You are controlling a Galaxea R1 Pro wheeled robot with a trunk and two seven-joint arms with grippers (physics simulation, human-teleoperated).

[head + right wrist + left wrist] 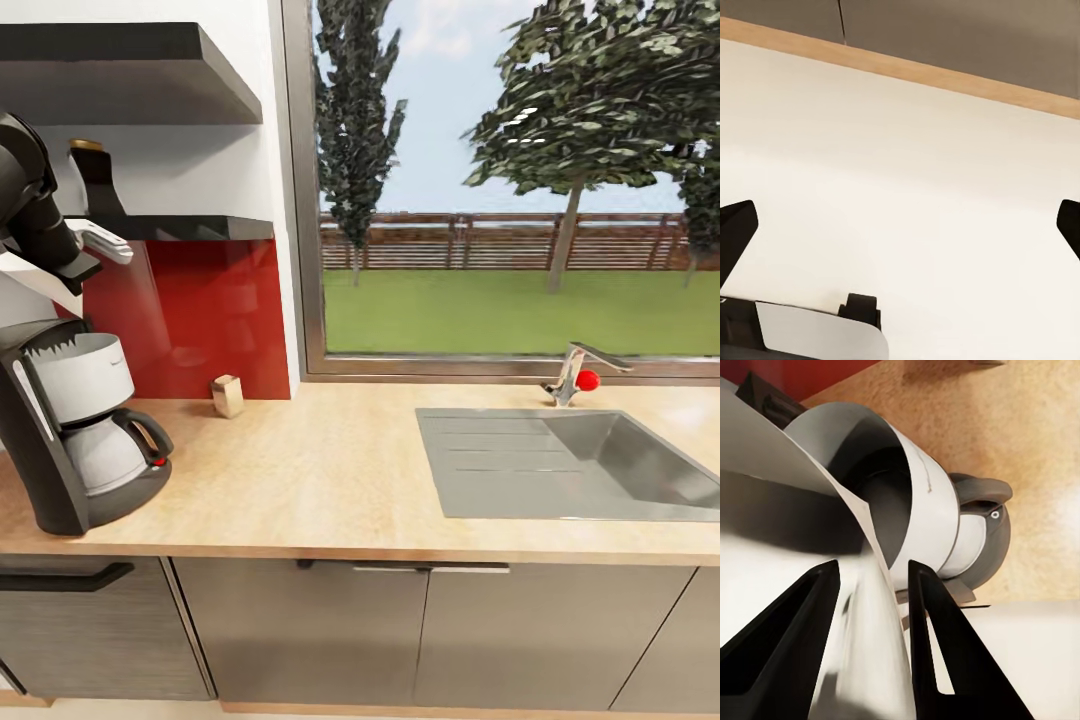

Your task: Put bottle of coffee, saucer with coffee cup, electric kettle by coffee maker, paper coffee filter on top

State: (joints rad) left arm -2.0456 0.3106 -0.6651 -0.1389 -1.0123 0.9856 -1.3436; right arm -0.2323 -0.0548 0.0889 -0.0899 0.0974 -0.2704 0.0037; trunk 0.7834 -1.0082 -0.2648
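The black coffee maker (75, 440) with its white filter housing stands at the left end of the kitchen countertop (320, 480). My left gripper (85, 255) hangs above it, shut on the white paper coffee filter. From the left wrist, the paper coffee filter sits between the black fingers (795, 637), with the coffee maker (922, 495) below. The bottle of coffee (97, 185), dark with a gold cap, stands on the kitchen shelf (220, 228) behind the arm. A small tan block-like object rests on the counter by the red backsplash. My right gripper (904, 225) is open over pale floor. The coffee cup and electric kettle are out of view.
A steel sink (570, 465) with a red-knobbed faucet (580, 375) is set into the right half of the counter under a large window. A second black shelf (120, 70) hangs higher up. Dark grey cabinet fronts (350, 630) run below the counter.
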